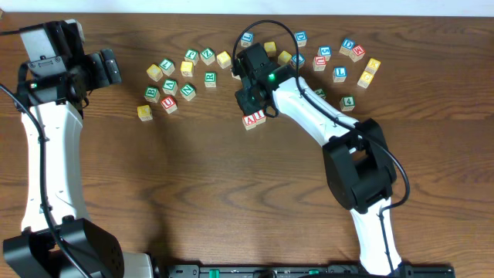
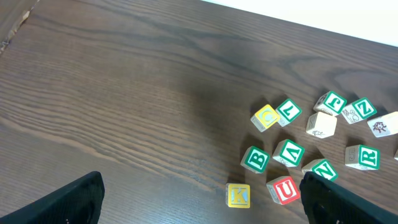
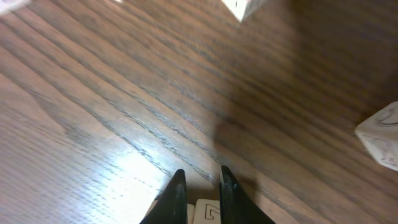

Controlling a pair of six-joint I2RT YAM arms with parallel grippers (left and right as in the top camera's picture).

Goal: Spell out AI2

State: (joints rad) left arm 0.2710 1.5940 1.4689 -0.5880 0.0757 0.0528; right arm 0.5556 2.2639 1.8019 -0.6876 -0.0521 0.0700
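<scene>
Two pale blocks with red letters A and I (image 1: 253, 120) lie side by side on the wooden table, just below my right gripper (image 1: 251, 104). In the right wrist view the black fingers (image 3: 203, 177) are nearly together, and the tops of the two blocks (image 3: 208, 213) show just beneath and between them. I cannot tell whether the fingers touch the blocks. My left gripper (image 1: 112, 68) is open and empty at the far left. In its wrist view (image 2: 202, 186) it hovers over bare wood, left of a cluster of blocks.
Loose letter blocks lie in a left cluster (image 1: 174, 77), including a yellow K (image 2: 237, 195), a red U (image 2: 284, 190) and a green B (image 2: 255, 159). More blocks lie at the back right (image 1: 347, 62). Two pale blocks (image 3: 380, 140) show at the edges of the right wrist view.
</scene>
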